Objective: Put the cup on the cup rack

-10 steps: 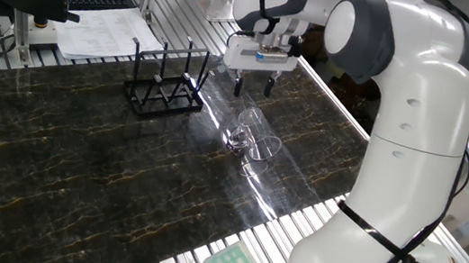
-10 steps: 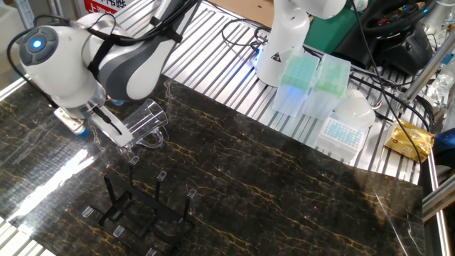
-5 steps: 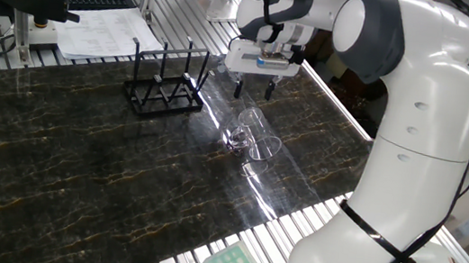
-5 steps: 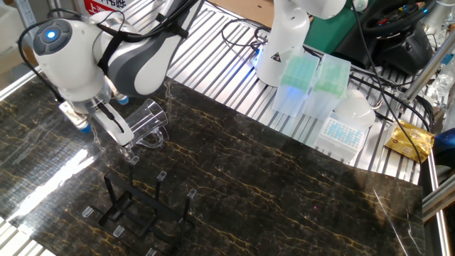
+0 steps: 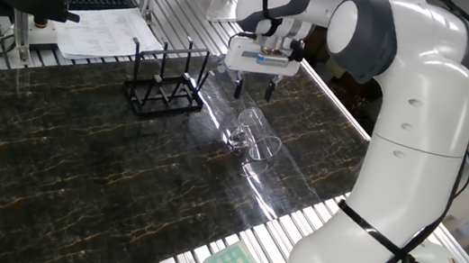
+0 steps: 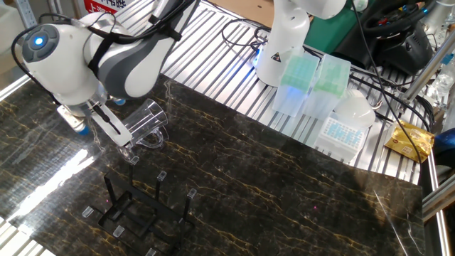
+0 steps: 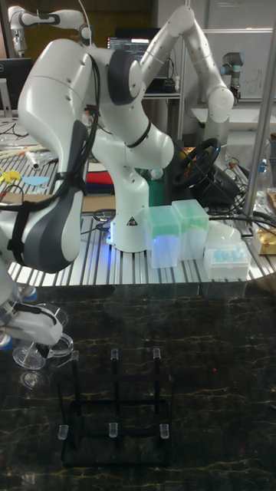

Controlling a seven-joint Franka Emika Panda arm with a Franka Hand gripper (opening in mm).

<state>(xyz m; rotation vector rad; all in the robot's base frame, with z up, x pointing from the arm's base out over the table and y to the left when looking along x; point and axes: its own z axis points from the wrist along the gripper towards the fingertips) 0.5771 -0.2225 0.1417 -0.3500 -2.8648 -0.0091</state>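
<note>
The clear glass cup (image 5: 252,136) lies on its side on the dark marble table, to the right of the black wire cup rack (image 5: 165,82). My gripper (image 5: 253,91) hangs just above and behind the cup, open, with nothing between its black fingers. In the other fixed view the cup (image 6: 146,122) rests beside the white gripper body, and the rack (image 6: 139,209) stands nearer the camera. The tall fixed view shows the cup (image 7: 40,357) at the left edge, next to the rack (image 7: 113,414), whose pegs stand upright and bare.
Papers and a keyboard (image 5: 103,28) lie behind the rack. Green and white tip boxes (image 6: 313,85) sit on the slatted bench beyond the marble. A yellow packet (image 6: 409,139) lies at the right. The arm's white base (image 5: 387,215) stands at the table's right edge.
The wrist swung slightly half a second ago and is back where it was a second ago. The cup and the rack have not moved. The gripper stayed open.
</note>
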